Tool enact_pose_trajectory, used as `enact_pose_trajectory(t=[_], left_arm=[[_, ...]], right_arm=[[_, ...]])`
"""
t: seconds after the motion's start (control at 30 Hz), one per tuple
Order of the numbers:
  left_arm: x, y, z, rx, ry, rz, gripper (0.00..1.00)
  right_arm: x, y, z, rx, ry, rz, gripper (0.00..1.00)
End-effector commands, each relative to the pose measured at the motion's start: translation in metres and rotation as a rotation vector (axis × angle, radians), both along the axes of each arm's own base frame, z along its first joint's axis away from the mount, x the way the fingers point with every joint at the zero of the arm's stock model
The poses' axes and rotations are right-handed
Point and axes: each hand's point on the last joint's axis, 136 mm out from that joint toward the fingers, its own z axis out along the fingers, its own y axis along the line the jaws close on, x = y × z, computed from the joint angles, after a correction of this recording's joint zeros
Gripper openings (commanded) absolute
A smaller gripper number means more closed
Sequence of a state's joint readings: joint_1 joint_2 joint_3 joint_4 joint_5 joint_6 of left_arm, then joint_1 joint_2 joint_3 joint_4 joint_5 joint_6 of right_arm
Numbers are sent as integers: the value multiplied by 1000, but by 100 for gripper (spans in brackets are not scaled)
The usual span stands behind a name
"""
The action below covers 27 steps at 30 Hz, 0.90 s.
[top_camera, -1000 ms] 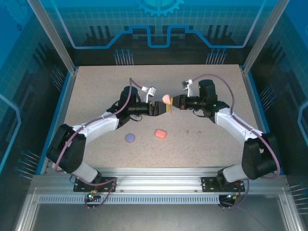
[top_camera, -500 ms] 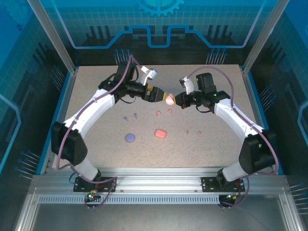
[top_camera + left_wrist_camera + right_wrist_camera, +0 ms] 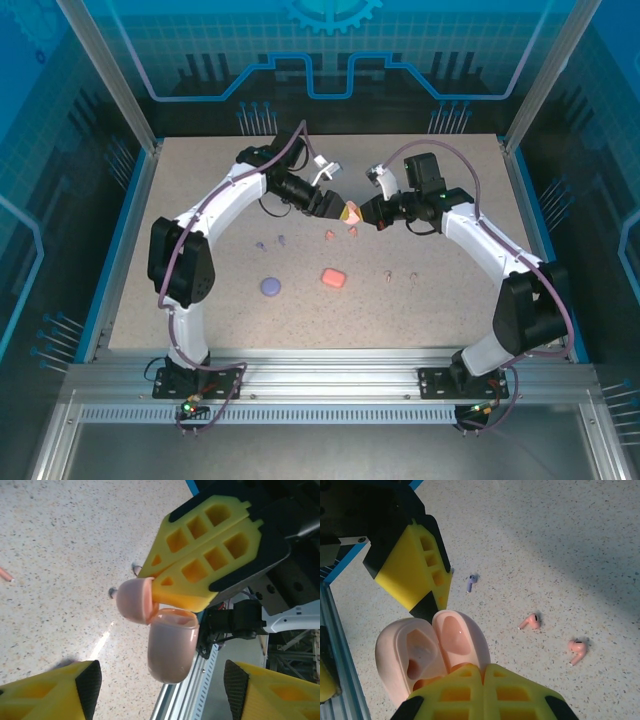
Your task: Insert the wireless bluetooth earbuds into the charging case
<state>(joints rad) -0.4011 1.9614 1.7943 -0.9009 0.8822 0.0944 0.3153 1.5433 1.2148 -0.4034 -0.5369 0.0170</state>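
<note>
Plastic buds [image 3: 530, 622], likely light and slippery, lie scattered below the case [image 3: 420, 650]; the bulb should be pinched. The case is clamped by the right pincer [image 3: 360, 212]; the left pincer [image 3: 338, 209] is spread.

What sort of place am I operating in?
Probably an enclosed robot test cell: a speckled beige tabletop, a silver aluminium rail frame at its near edge, and blue translucent wall panels printed with gear graphics.

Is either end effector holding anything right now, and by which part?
The right end effector is shut on the open pale pink charging case, pinching its hinge end. The left end effector stands open close by, holding nothing.
</note>
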Motion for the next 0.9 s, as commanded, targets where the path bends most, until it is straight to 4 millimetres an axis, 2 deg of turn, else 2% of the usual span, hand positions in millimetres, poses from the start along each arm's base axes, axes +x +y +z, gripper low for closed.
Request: enact_pose_trajectory(t=[0.0, 0.43, 0.87], left_arm=[[-7, -3, 15, -61, 17, -42, 66], [-3, -11, 11, -71, 26, -58, 53], [-5, -19, 6, -70, 39, -79, 45]], right_arm=[[-4, 7, 8, 23, -13, 47, 0], [-7, 10, 15, 45, -14, 58, 0], [-7, 13, 16, 53, -10, 62, 0]])
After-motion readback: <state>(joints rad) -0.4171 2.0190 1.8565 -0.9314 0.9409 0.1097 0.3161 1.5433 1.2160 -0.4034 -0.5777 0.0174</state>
